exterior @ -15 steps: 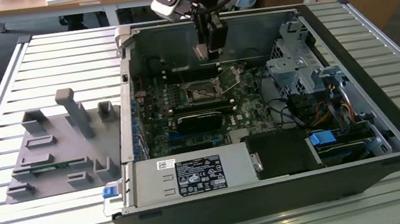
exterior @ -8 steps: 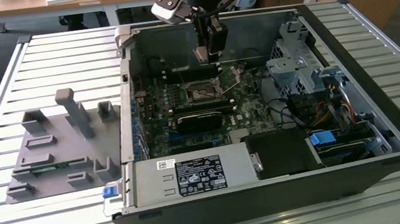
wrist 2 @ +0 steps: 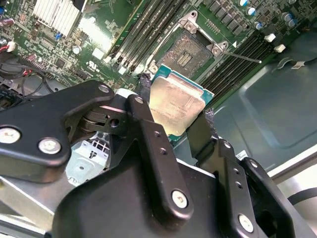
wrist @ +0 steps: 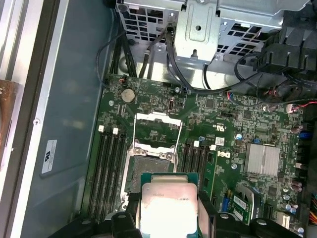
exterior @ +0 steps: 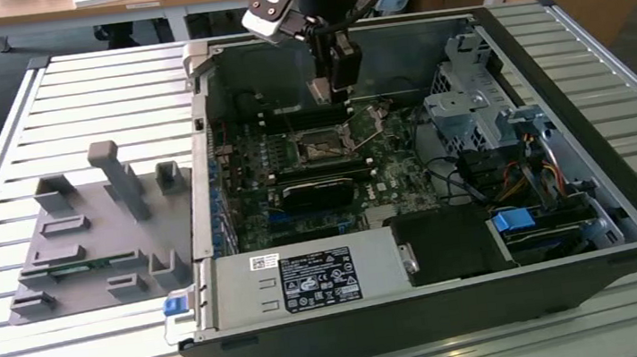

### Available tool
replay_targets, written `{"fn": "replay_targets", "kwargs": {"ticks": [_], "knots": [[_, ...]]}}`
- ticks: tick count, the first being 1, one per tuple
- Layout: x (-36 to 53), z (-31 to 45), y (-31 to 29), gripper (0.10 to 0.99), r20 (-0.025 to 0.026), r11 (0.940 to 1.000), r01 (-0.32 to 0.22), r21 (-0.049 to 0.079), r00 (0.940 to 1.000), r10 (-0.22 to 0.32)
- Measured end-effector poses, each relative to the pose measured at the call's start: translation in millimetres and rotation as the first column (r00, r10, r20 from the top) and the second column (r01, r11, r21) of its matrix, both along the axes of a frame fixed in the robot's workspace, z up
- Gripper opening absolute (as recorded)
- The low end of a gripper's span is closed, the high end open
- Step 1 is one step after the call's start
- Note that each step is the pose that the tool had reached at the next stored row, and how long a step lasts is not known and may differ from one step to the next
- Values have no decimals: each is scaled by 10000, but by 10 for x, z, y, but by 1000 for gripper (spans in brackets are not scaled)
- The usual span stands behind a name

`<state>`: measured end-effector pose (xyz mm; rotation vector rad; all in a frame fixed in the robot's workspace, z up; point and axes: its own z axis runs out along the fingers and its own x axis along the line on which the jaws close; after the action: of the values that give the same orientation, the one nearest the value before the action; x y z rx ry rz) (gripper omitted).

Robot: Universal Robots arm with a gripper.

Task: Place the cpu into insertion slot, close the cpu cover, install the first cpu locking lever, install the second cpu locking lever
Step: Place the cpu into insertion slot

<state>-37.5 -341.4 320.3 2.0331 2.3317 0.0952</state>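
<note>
Near 1 insertion slot (wrist: 148,166), 1 cpu (wrist: 168,208), clamped in gripper (wrist 2: 175,105)

One cpu (wrist 2: 176,106), one insertion slot (wrist 2: 190,52) (one computer case (exterior: 433,336)).

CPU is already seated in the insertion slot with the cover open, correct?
No, the cpu is not seated. The hand holds it by its edges above the board, apart from the empty insertion slot, as the first wrist view shows. The cpu cover is open.
</note>
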Motion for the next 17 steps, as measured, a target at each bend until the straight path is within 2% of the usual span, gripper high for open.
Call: {"fn": "replay_targets", "kwargs": {"ticks": [7, 12, 17], "knots": [[1, -71, 0, 541, -9, 10000, 38, 0, 10000, -38], [1, -110, 0, 541, -9, 9983, 589, -16, 9983, -589], [1, -159, 3, 541, -9, 9970, 768, -16, 9970, -768]]}}
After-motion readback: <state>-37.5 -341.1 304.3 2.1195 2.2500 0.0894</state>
